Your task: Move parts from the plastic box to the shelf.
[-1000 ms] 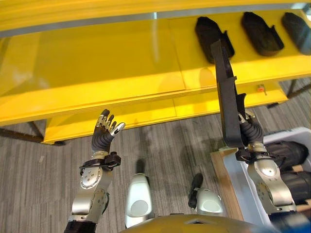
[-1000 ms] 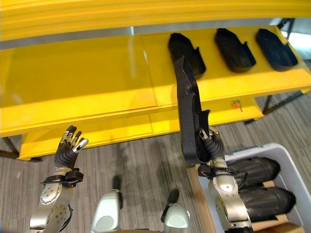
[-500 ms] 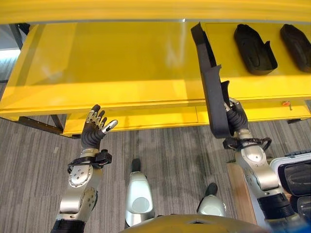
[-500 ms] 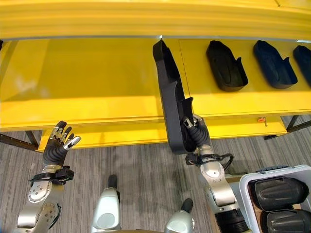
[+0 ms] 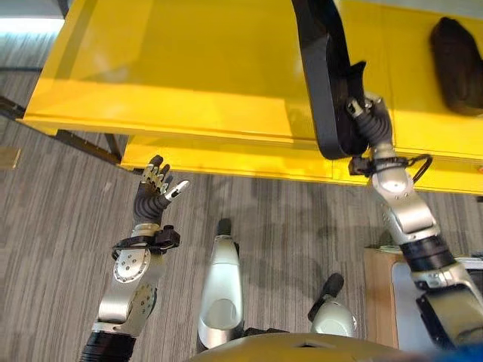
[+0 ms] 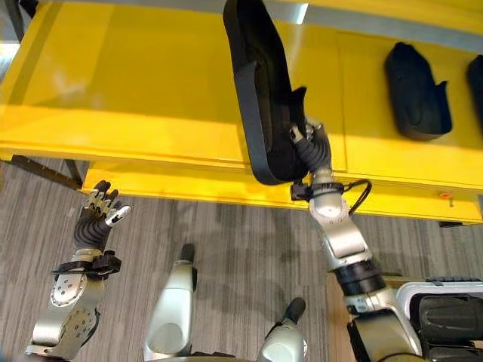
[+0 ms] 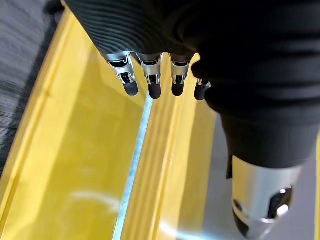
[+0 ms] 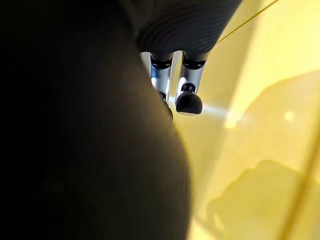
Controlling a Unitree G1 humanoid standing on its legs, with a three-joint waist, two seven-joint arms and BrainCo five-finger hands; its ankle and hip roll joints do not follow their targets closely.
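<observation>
My right hand [image 5: 371,127] is shut on the lower end of a long black moulded part [image 5: 323,75], which stands upright and leans over the front edge of the yellow shelf [image 5: 189,68]. In the right wrist view the same part [image 8: 75,130] is a dark mass beside my fingers [image 8: 187,97]. Another black part [image 6: 416,92] lies flat on the shelf to the right. The plastic box [image 6: 424,290] shows at the lower right with a black part [image 6: 454,317] inside. My left hand [image 5: 154,197] is raised open over the floor, its straight fingers [image 7: 150,80] pointing at the shelf.
A lower yellow tier [image 5: 226,160] juts out under the shelf's front edge. The shelf's left half is bare. A dark shelf leg [image 5: 83,143] runs over the grey floor at the left. A wooden board [image 5: 375,302] lies beside the box.
The camera has shifted left and closer to the shelf. My right hand has carried the black part forward over the shelf's front edge. My left hand stays raised and open.
</observation>
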